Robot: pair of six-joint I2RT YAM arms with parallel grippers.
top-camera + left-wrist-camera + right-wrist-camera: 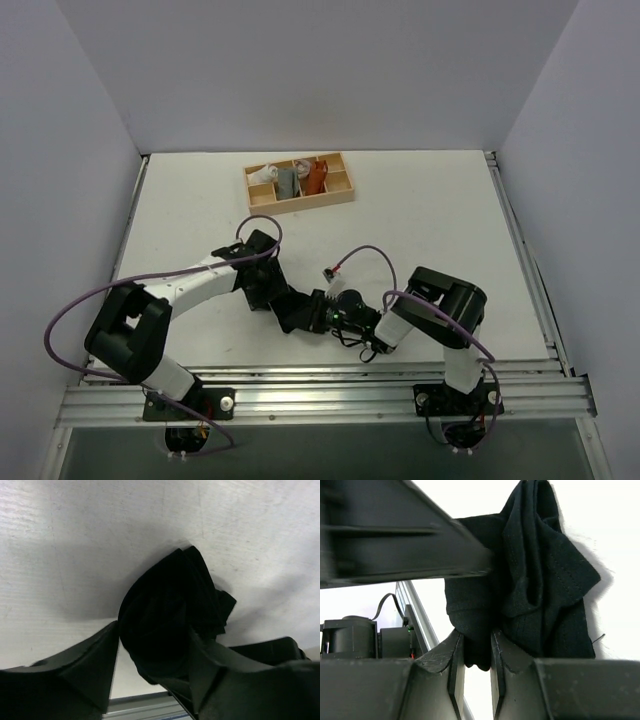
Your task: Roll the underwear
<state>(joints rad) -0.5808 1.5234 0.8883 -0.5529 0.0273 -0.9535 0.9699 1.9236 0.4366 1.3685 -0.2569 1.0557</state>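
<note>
Right gripper (476, 662): jaws narrow, pinching fold at lower edge of black underwear (540, 580). Left gripper (152, 672): jaws wide, straddling same bundle, not clamping it. Underwear bunched in loose, partly rolled wad on white table (60, 540), near front edge between both arms, well apart from wooden tray (300, 182). Judgement: cloth light, soft, limp; layers likely to spring loose once released. Best hold is across whole wad, through all layers, not single edge.

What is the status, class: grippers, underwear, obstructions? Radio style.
Left gripper open, straddling the underwear. Right gripper shut on it. Cloth bunched in a loose wad. Wooden tray far back, well apart.
</note>
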